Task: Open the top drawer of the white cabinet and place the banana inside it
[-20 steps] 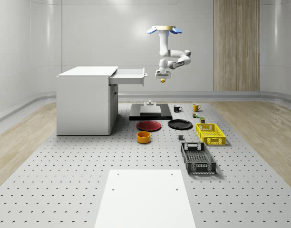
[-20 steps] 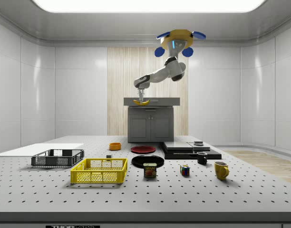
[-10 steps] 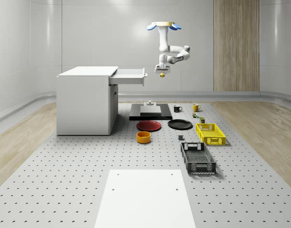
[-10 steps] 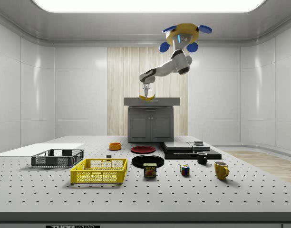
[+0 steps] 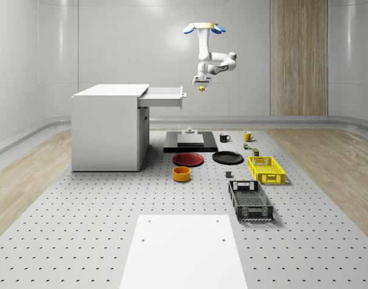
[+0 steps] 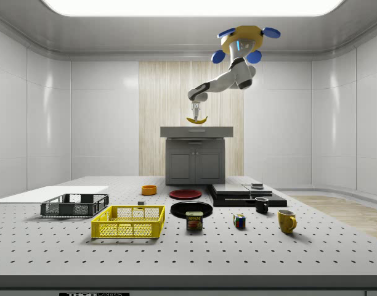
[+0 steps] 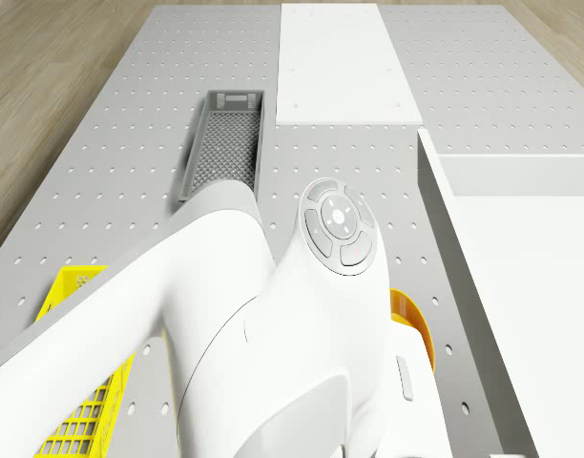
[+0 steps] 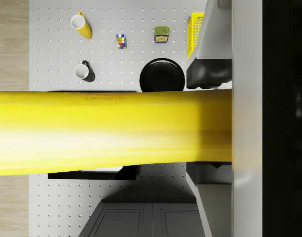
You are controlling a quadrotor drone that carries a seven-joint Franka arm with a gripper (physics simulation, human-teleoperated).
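Beside the open drawer (image 5: 165, 96), the hovering drone's (image 5: 204, 27) tool (image 5: 201, 86) grips the banana (image 6: 196, 120).

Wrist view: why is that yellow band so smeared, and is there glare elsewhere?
Wrist view: the banana held in the pincer sits so near the lens that it is soft, with a pale highlight along it. Side view: the ceiling light panel is blown out white. Whole-scene view: even light, the white cabinet casting a faint shadow.
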